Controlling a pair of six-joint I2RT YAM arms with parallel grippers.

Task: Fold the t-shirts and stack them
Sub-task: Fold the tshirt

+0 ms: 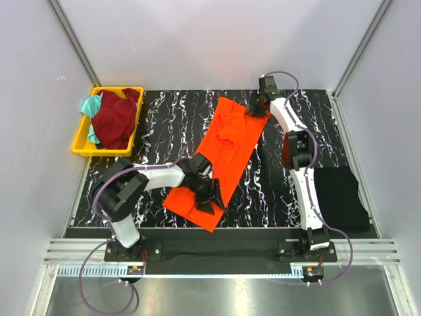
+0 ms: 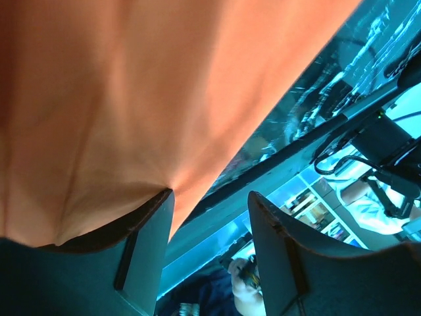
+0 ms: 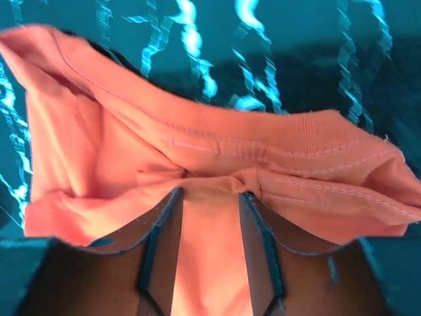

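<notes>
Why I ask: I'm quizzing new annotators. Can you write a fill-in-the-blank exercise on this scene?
1. The t-shirt spread across the table is ____.
2. The bin holding other clothes is ____.
3. The tool gripping the t-shirt's far end is the ____ one.
4. The folded garment at the table's near right is ____.
Missing words: orange; yellow; right; black.
</notes>
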